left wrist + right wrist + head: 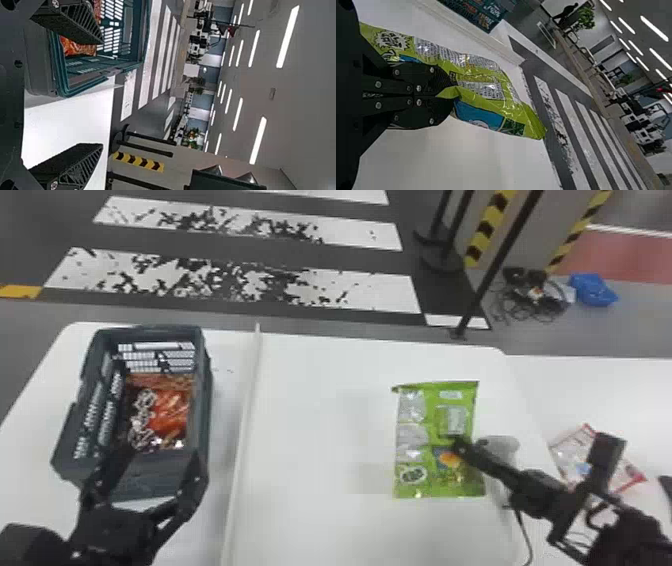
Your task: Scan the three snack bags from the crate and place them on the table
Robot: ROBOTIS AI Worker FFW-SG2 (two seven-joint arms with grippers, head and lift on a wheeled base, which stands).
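Right gripper clenched on green bag — likely for scanning; left gripper spread by crate — probably for next pick.

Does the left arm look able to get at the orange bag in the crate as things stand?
Probably, after shifting left: the orange bag lies in the open-topped crate and the left gripper is open, but one jaw seems to stand outside the crate's right wall.
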